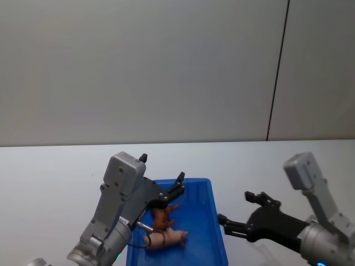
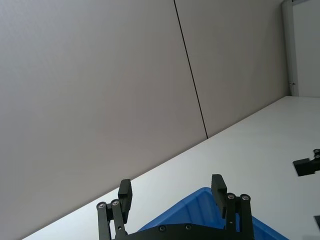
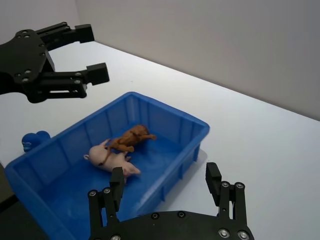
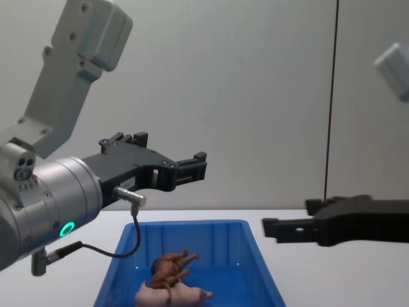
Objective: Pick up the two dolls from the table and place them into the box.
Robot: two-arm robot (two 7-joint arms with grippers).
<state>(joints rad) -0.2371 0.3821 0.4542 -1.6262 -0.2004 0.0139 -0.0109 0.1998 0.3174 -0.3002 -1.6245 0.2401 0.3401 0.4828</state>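
The blue box [image 1: 201, 223] stands on the white table [image 1: 55, 166] in front of me. Inside it lie the two dolls: the reddish-brown one [image 1: 162, 217] rests partly on the pale pink pig [image 1: 169, 239]. The right wrist view shows them the same way, brown [image 3: 131, 138] over pink [image 3: 111, 159], and so does the chest view, brown [image 4: 171, 267] over pink [image 4: 172, 295]. My left gripper [image 1: 162, 168] hovers open and empty above the box's far left part. My right gripper [image 1: 236, 206] is open and empty just right of the box, above the table.
A grey wall with a dark vertical seam [image 1: 278, 69] rises behind the table. A small blue object [image 3: 31, 140] lies on the table beside the box wall. Bare tabletop spreads to the left, the right and behind the box.
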